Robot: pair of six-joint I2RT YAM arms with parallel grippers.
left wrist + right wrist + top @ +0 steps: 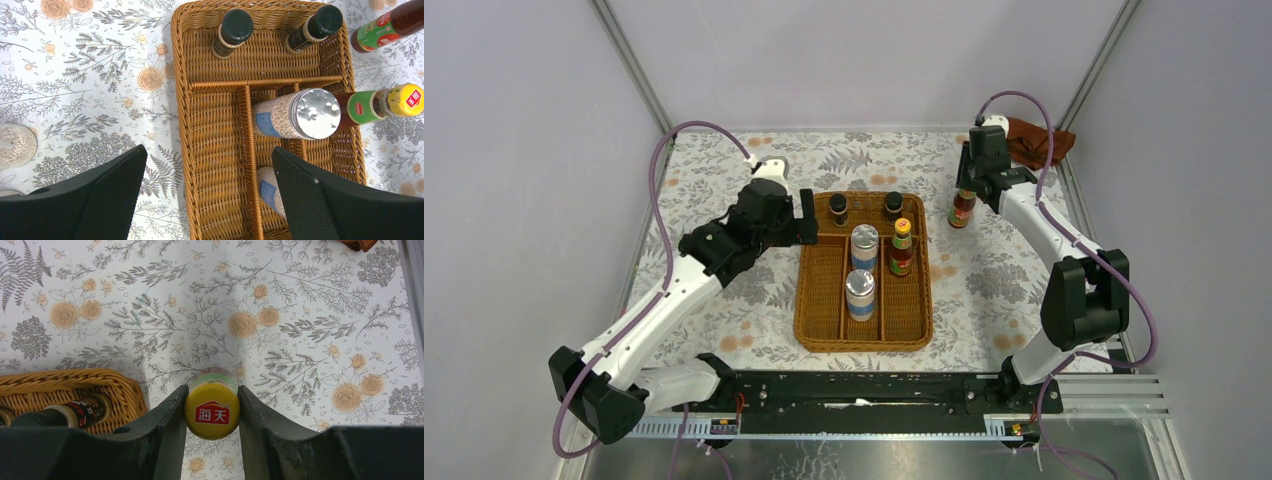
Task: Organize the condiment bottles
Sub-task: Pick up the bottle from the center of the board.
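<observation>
Progress stands at five bottles of eight filed, by my count. Nearest the arm bases, the wicker tray [864, 345] has three long lanes. Its left lane is bare. The middle lane holds two silver-lidded shakers upright, the near shaker [860, 293] in front of the far shaker [864, 245]. The right lane holds one red sauce bottle [901, 247] with a yellow cap.

Over the tray's left side hangs the left gripper [206, 152], jaws spread wide with nothing between them. On the floral tablecloth [100, 75] left of the tray, a clear jar [17, 145] of pale grains shows at the edge of the left wrist view; I cannot make out its twin.

Farther back, the cross compartment holds the left dark bottle [838, 209] and the right dark bottle [893, 205], both black-capped.

Beyond the tray's far right corner, the right gripper [212, 390] is clamped on the yellow cap of the second sauce bottle [962, 209], upright outside the tray. Whether its base touches the table I cannot tell. A rust-brown cloth [1039, 140] lies at the far right corner.

What remains, I judge, is this bottle into the right lane and the clear jars into the left.
</observation>
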